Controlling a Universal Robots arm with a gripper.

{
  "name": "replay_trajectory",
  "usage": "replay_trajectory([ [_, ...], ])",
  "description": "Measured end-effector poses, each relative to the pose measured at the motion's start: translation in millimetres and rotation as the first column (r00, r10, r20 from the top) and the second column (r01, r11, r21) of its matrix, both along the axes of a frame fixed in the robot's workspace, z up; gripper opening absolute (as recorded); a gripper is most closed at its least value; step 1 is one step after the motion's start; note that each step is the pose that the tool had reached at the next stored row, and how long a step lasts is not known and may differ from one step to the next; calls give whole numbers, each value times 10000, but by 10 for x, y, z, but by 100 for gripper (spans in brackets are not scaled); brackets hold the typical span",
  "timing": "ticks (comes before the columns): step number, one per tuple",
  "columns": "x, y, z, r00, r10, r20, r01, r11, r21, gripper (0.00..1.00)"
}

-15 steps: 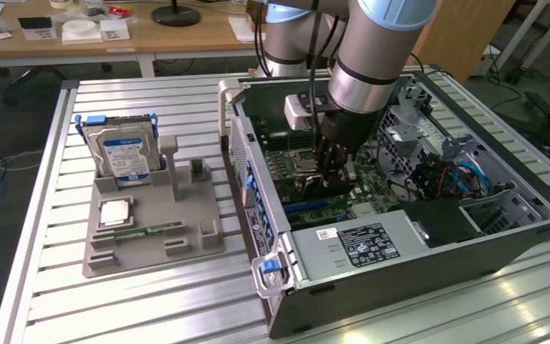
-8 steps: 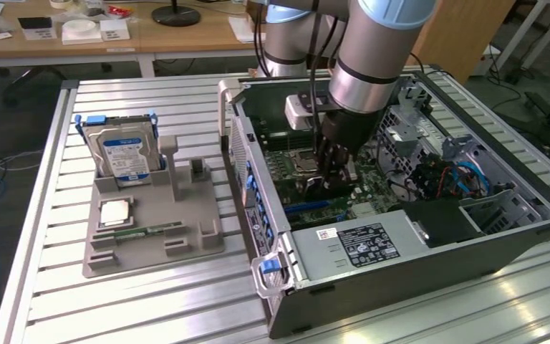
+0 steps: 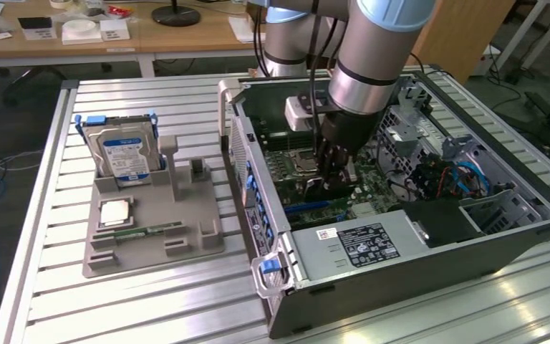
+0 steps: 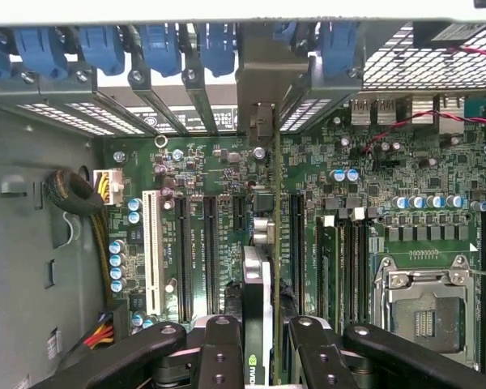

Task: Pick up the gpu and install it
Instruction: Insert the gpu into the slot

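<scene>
In the exterior view my gripper [image 3: 329, 180] reaches down into the open computer case [image 3: 399, 276], low over the green motherboard [image 3: 371, 190]. It is shut on the gpu [image 4: 257, 284], a thin card that the wrist view shows edge-on between the two black fingers [image 4: 220, 350]. The card stands upright over the black expansion slots [image 4: 211, 251]. Its pale metal bracket end [image 4: 261, 121] points toward the case's rear slot openings. In the exterior view the card [image 3: 311, 189] is mostly hidden by the gripper.
On the table at the exterior view's left, a grey holder [image 3: 151, 247] carries a hard drive [image 3: 124, 154], a processor chip [image 3: 112, 212] and a green memory stick [image 3: 146, 231]. Blue latches [image 4: 158, 44], a white slot [image 4: 152, 251] and the processor socket [image 4: 425, 312] surround the card.
</scene>
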State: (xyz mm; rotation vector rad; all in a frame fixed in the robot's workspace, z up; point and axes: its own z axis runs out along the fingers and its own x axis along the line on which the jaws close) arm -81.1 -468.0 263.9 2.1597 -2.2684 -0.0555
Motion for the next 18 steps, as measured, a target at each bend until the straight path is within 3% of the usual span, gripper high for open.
replay_trajectory([
  [3, 1, 2, -10, 10000, 1, 1, -1, 10000, 90, 27],
  [18, -5, 8, -51, 10000, -2, 1, 2, 9999, 102, 27],
])
